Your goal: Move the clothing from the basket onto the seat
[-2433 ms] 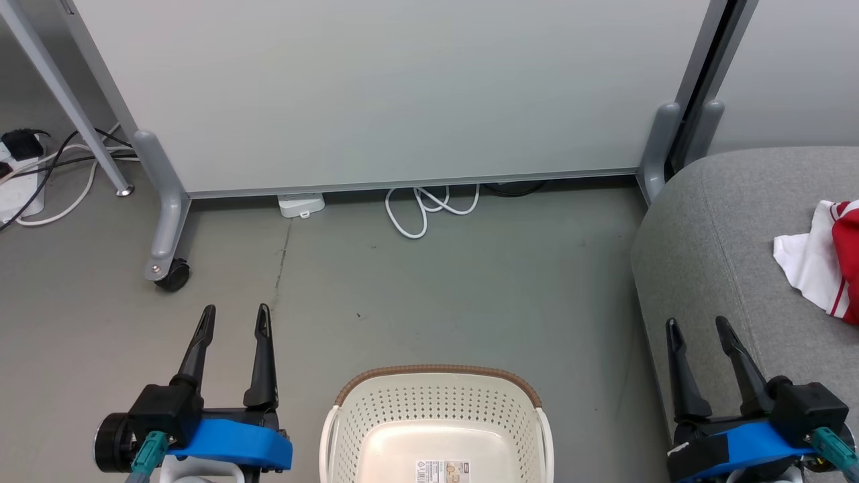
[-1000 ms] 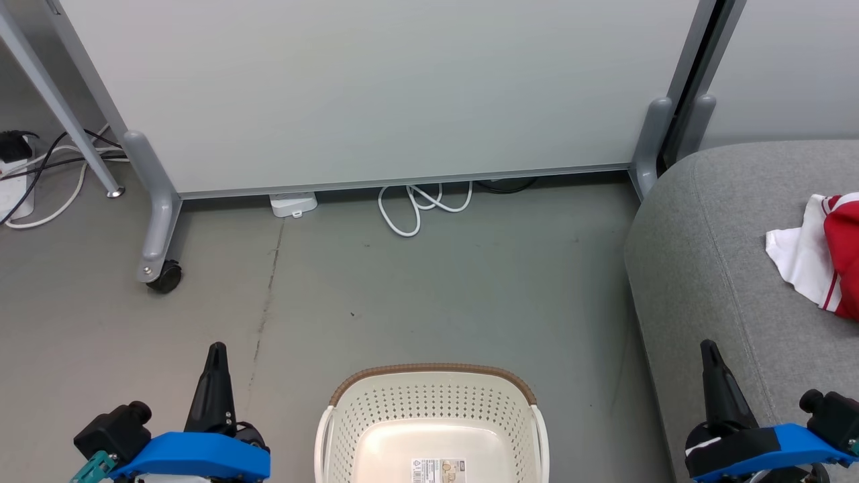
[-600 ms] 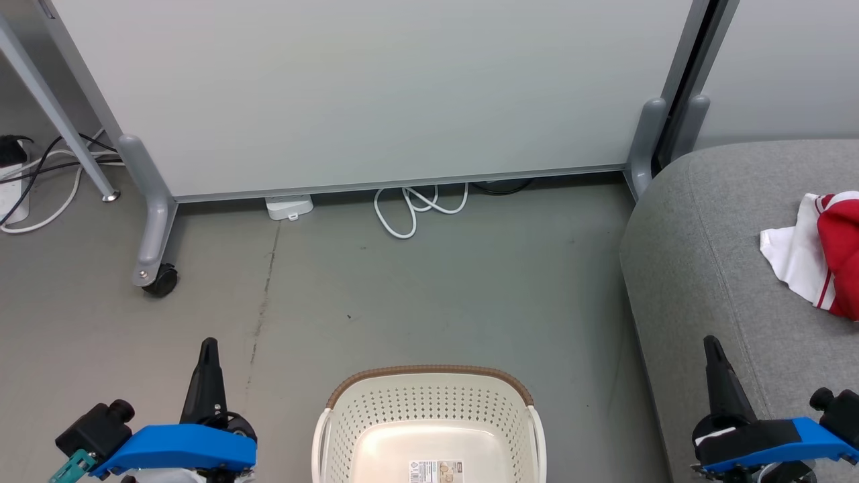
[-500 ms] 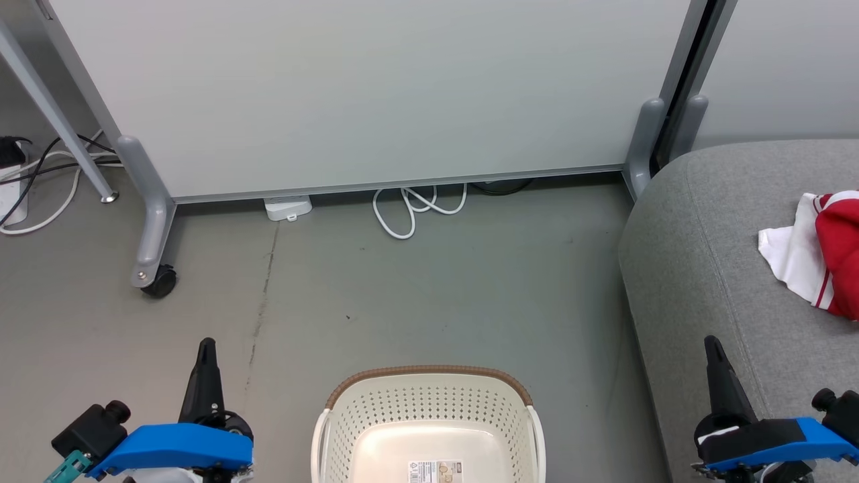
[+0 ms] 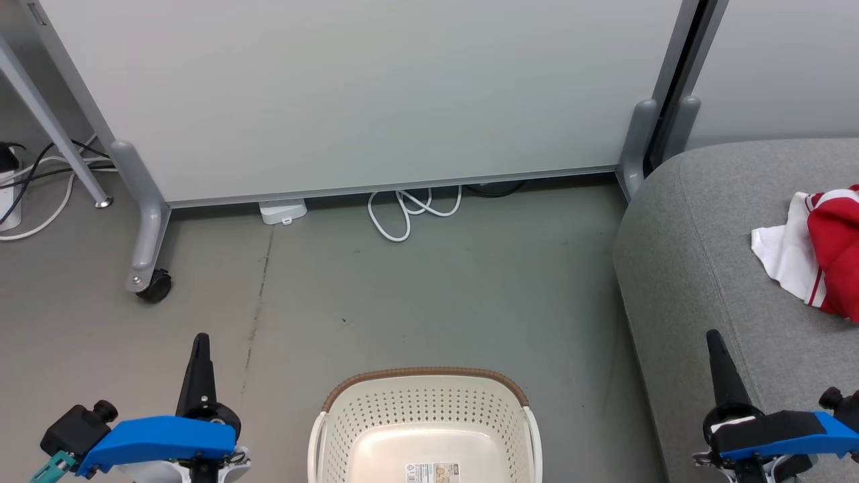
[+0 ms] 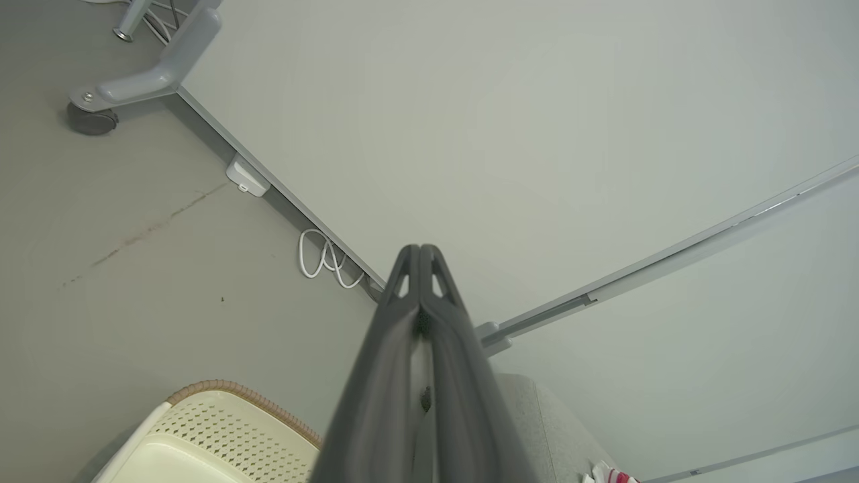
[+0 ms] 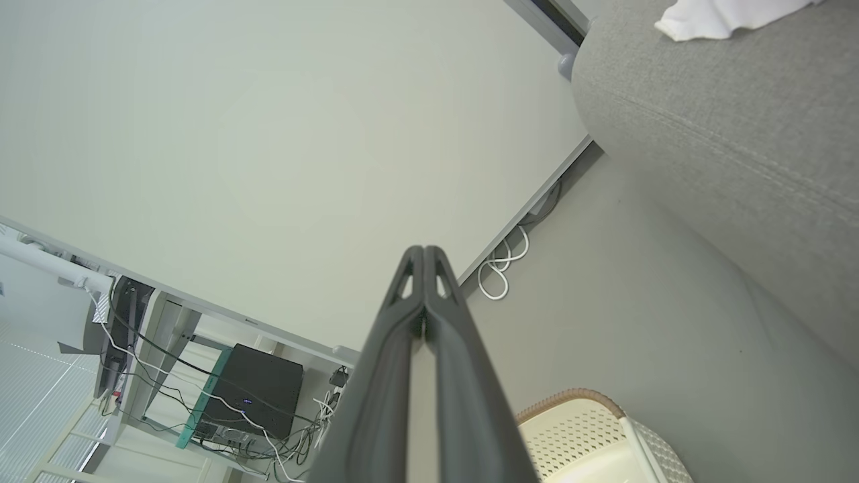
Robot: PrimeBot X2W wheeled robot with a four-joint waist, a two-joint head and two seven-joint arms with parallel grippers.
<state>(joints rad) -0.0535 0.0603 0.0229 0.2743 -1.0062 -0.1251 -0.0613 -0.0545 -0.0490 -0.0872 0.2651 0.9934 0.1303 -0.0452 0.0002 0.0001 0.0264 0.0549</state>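
The left gripper is closed, its two fingers pressed flat together with nothing between them. The right gripper is closed the same way and also holds nothing. Both point forward, toward the grey panel.

The basket stands on the floor between the grippers, just right of the left one and further left of the right one. Its pale bottom and label sticker are in plain sight.

The seat lies under and beyond the right gripper, running off to its right. The clothing, red with a white part, lies on the seat ahead and to the right of the right gripper, well apart from its tips.

A white cable is looped on the floor at the panel's foot, far ahead of both grippers.
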